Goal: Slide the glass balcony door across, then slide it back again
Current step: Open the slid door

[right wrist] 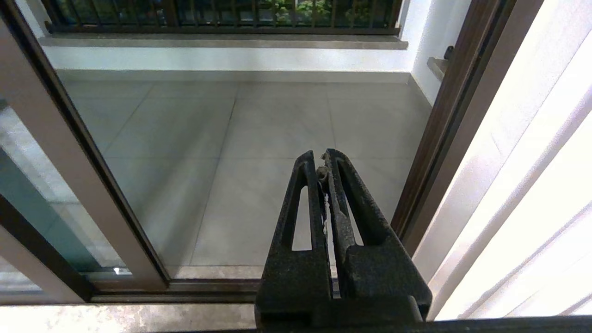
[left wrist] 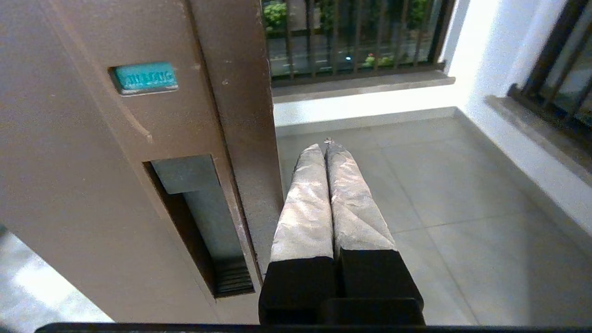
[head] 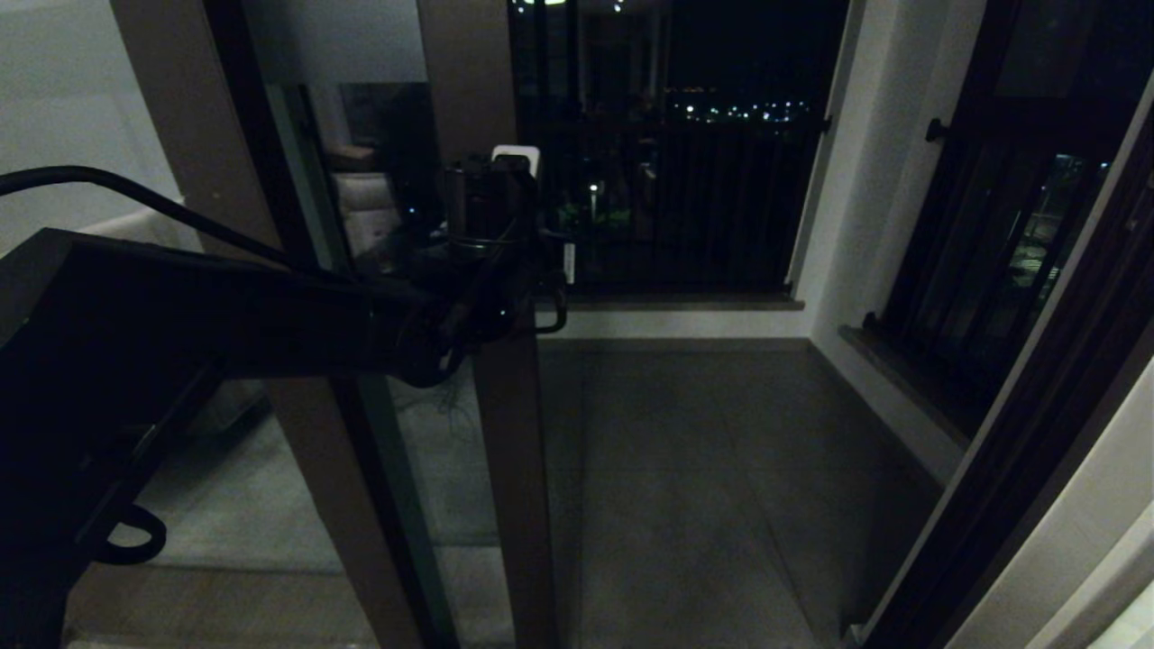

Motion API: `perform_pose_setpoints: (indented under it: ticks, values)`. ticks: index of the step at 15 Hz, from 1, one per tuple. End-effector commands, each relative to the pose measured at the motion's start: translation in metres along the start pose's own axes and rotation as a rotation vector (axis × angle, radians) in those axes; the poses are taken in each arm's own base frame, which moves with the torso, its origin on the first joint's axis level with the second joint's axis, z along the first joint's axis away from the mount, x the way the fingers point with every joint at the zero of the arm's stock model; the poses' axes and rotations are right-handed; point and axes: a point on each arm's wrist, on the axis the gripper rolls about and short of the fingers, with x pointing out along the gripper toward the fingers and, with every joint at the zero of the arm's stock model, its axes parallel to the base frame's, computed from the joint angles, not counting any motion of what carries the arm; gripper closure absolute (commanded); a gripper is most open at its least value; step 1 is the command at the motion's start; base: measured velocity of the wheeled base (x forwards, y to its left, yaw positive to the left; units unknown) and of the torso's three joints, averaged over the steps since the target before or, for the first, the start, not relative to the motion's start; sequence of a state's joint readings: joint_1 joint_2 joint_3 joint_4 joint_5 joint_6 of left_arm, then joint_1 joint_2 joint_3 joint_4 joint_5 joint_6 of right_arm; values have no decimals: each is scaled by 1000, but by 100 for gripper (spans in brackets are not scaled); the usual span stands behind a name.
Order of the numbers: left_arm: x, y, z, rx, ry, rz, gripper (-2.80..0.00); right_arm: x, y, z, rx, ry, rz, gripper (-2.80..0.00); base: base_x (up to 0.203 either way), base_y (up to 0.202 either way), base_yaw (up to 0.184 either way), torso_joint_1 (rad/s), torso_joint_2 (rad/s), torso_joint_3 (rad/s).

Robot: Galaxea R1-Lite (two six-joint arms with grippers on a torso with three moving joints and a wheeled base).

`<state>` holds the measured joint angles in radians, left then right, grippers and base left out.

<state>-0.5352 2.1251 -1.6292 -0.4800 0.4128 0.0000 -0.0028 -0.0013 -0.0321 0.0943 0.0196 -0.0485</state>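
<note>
Brown matte stile of the glass balcony door, with rectangular recessed handle slot, stands just beside the left gripper, its crinkled fingers pressed together.

Glass balcony door at left of the opening, its edge stile upright near the centre of the head view — balcony floor open to the right of it. Left gripper raised at the stile, fingers pressed together just beside its free edge, on the balcony-opening side; handle slot recessed in the stile face beside the fingers, small label plate higher on the same stile. Barred window behind the floor, at the far wall; side window along the right wall. Right gripper low, fingers together, over the door track — door jamb to its right.
</note>
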Motion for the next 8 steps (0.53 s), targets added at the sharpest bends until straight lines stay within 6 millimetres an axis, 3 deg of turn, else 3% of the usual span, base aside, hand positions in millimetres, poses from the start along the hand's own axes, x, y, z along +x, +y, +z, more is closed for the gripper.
perform_pose_setpoints:
  ticks: [1, 8]
  values:
    - [-2, 6, 1, -1, 2, 12, 0, 0, 0, 0, -1, 2, 2, 0, 0, 0, 0, 0, 0, 0]
    - [-9, 22, 7, -3, 5, 36, 0, 0, 0, 0, -1, 2, 1, 0, 0, 0, 0, 0, 0, 0]
